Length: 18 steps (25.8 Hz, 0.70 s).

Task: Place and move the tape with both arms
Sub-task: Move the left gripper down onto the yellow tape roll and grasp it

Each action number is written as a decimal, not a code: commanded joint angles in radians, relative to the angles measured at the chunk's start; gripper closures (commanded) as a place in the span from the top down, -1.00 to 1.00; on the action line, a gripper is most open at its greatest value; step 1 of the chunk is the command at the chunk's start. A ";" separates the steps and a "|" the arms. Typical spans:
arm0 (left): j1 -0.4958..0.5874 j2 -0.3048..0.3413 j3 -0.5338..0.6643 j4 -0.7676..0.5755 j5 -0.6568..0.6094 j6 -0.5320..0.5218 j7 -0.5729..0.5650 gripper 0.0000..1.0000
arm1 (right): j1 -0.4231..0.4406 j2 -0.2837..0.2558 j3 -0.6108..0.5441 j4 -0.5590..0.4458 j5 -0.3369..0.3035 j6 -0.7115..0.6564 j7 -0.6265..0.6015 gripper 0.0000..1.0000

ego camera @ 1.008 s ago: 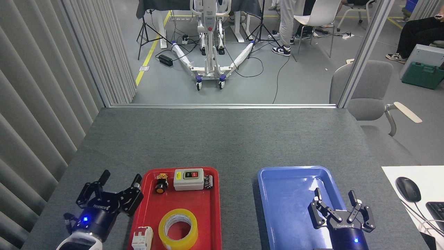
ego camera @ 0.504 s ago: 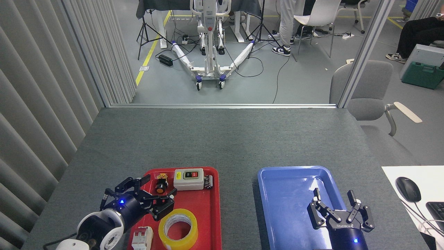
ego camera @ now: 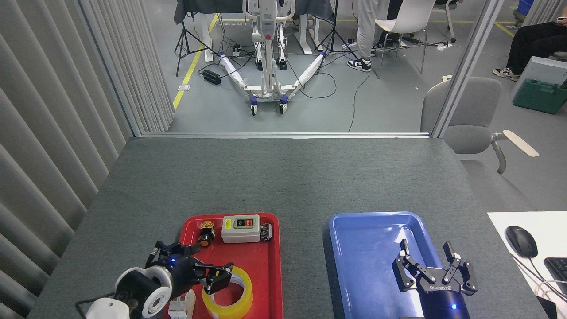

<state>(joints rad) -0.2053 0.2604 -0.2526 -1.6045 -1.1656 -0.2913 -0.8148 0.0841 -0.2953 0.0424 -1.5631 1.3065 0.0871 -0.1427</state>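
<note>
Tape (ego camera: 228, 292), a yellow translucent roll with a white core, is lying flat at the near end of the red tray (ego camera: 266, 274), close to the bottom edge of the view. The left gripper (ego camera: 212, 272) is being held low over the roll's left rim, with the arm coming in from the lower left and bent so that the wrist is turned sideways toward the right. Its white joint segment is showing near the bottom edge, and a blue light is glowing on the black wrist. The fingers are being held spread, one dark fingertip (ego camera: 218, 283) overlapping the tape's upper left rim; whether it is touching the roll cannot be told. Nothing is being pinched between them.

The right gripper (ego camera: 427, 261) is being held level over the near part of the blue tray (ego camera: 354, 248), pointing away from the head, with its two fingers parted and nothing between them.

On the red tray a grey switch box (ego camera: 240, 228) and an orange push button (ego camera: 205, 237) are resting at the far end, and a white breaker (ego camera: 184, 305) is lying at the near left corner, partly covered by the left arm. Both trays are sitting on the grey table (ego camera: 283, 177).
</note>
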 commanded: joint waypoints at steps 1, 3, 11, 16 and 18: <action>-0.043 -0.007 -0.076 0.057 0.000 0.001 -0.004 0.98 | 0.000 0.002 0.001 0.000 0.000 0.000 0.000 1.00; -0.054 -0.007 -0.088 0.074 0.000 0.001 -0.006 0.93 | 0.002 0.002 0.004 0.000 0.000 -0.001 0.000 1.00; -0.052 0.002 -0.093 0.107 0.000 -0.005 -0.055 0.84 | 0.002 0.008 0.001 0.006 0.004 0.000 0.000 1.00; -0.060 0.007 -0.114 0.138 0.000 -0.012 -0.095 0.77 | 0.003 0.016 0.002 0.006 0.005 0.000 -0.023 1.00; -0.072 0.007 -0.116 0.158 0.000 -0.012 -0.096 0.72 | 0.002 0.016 0.002 0.002 0.005 0.000 -0.028 1.00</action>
<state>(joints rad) -0.2665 0.2664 -0.3636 -1.4711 -1.1659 -0.3018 -0.9020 0.0869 -0.2814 0.0441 -1.5582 1.3114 0.0870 -0.1559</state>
